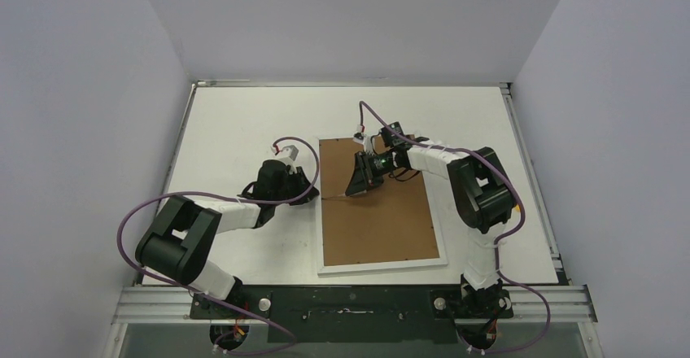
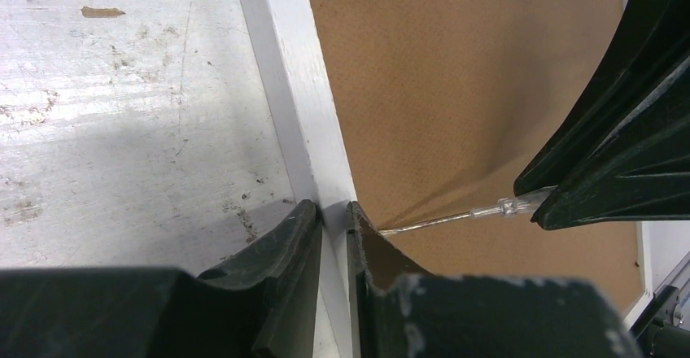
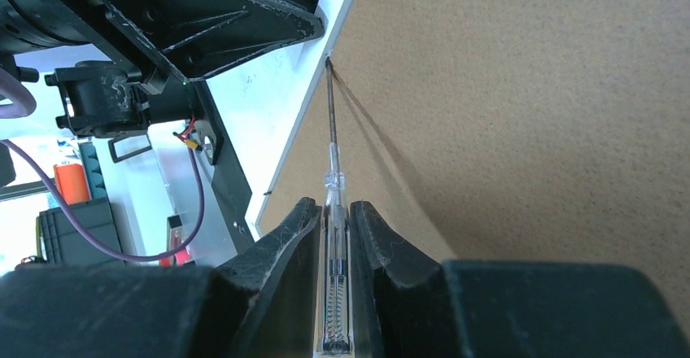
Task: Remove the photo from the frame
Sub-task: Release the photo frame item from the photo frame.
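The frame (image 1: 382, 221) lies face down on the table, brown fibreboard back up, narrow white border around it. My left gripper (image 1: 312, 195) sits at the frame's left edge, and its jaws (image 2: 334, 213) are shut on the white border (image 2: 305, 89). My right gripper (image 3: 334, 209) is over the upper left of the back, shut on a clear-handled screwdriver (image 3: 332, 159). The screwdriver's metal tip (image 3: 328, 65) touches the seam between backing board and border, close to the left fingers. The photo is hidden under the backing.
The white table (image 1: 244, 114) is scuffed and stained beside the frame (image 2: 122, 130). Grey walls close in on three sides. A metal rail (image 1: 350, 303) with both arm bases runs along the near edge. The left arm's black body (image 3: 203, 16) looms near the screwdriver tip.
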Tool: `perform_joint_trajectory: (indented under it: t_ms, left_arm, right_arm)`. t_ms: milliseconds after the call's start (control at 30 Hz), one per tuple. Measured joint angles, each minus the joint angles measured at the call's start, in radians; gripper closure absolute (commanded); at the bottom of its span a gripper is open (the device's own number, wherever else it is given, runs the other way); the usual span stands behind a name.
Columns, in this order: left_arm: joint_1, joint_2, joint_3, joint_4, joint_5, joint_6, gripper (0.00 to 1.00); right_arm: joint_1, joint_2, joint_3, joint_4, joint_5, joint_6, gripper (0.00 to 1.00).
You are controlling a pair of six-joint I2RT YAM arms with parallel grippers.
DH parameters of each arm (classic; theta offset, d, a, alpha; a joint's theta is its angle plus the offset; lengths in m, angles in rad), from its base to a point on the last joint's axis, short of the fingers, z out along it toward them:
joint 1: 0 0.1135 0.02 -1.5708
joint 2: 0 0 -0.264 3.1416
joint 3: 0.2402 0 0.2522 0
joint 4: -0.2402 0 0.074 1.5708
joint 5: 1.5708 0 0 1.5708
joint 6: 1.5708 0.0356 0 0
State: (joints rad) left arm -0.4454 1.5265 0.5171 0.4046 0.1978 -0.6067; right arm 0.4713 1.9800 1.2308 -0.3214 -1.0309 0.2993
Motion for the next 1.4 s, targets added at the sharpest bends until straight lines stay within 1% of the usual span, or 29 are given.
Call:
perform_joint_trajectory:
  t_ms: [433, 667, 900, 1400]
  left_arm:
    - [0.002, 0.0, 0.0, 0.003, 0.001, -0.01, 0.91]
    - [0.003, 0.005, 0.0, 0.008, 0.001, -0.016, 0.92]
    - [0.003, 0.01, 0.003, 0.018, -0.014, -0.015, 0.93]
    - [0.003, 0.011, 0.004, 0.018, -0.014, -0.015, 0.93]
  right_arm:
    - [0.003, 0.014, 0.026, -0.024, 0.003, 0.027, 0.95]
    - [0.014, 0.014, 0.05, -0.043, 0.025, 0.054, 0.95]
    - [0.035, 0.013, 0.106, -0.078, 0.085, 0.083, 0.95]
    - [0.11, 0.013, 0.253, -0.144, 0.284, 0.102, 0.95]
